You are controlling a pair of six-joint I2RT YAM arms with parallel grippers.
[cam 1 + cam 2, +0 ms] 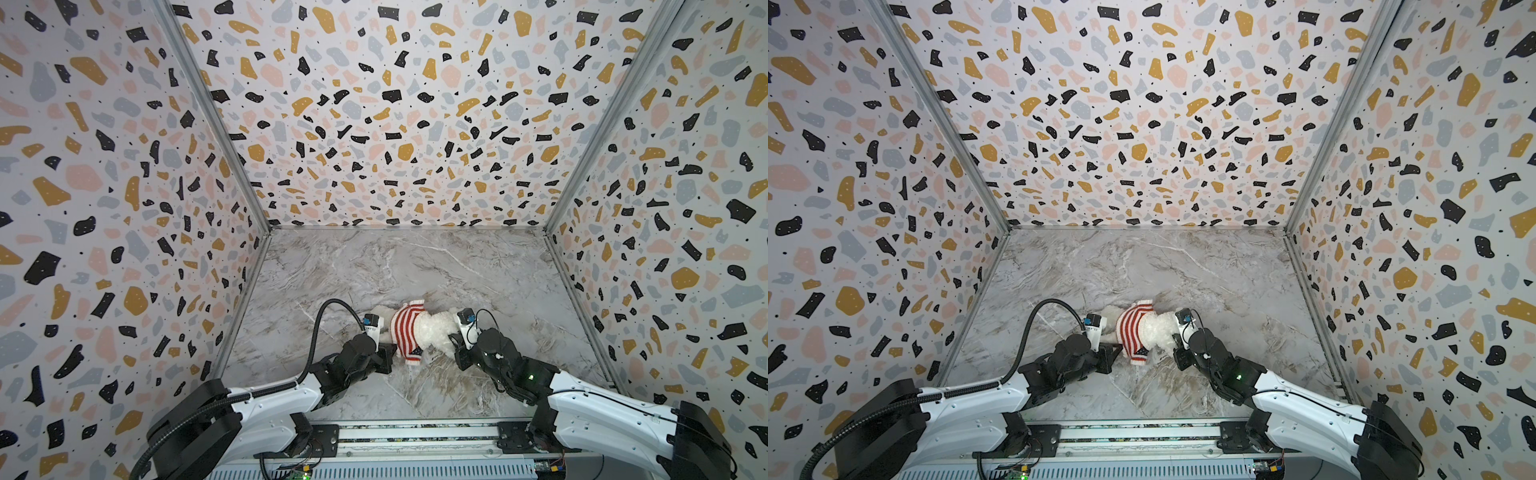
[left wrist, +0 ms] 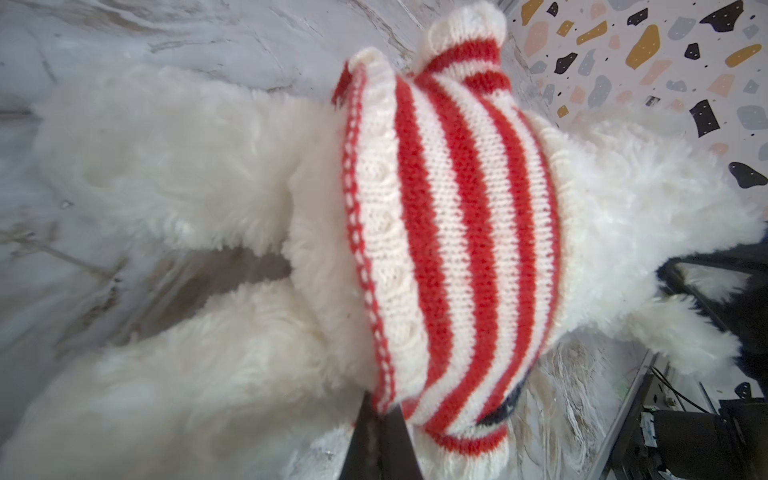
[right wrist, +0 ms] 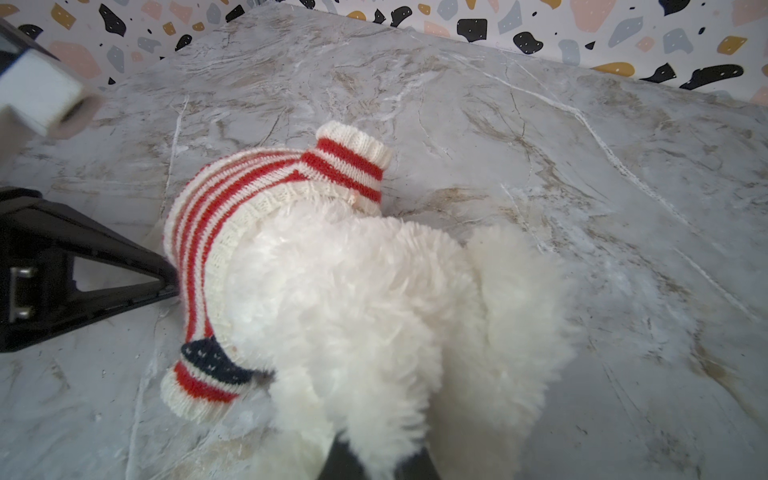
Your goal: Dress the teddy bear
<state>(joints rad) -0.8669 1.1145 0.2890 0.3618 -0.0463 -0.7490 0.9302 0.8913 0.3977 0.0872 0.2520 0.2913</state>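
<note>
Left gripper (image 2: 382,419): black fingers pressed together on the ribbed hem of the red-and-white striped knit top with a navy starred patch (image 2: 449,232), at the edge nearest the legs; judged a pulling hold, to draw the hem down the body. Right gripper (image 3: 374,457): jaws closed on white fur at the head end of the small fluffy white plush teddy bear (image 3: 353,311); judged an anchor, so the toy does not slide when the knit is pulled the opposite way. Bear's position: lying on the grey marble-patterned tabletop (image 1: 374,266), near the front edge and between the two arms, head toward the right arm, legs toward the left. Garment: around the torso, hem at the waist, legs bare; one cuffed sleeve stands up from the far shoulder; whether a paw fills either sleeve cannot be told. Assessment: dressing well advanced; hem and sleeves want settling.
</note>
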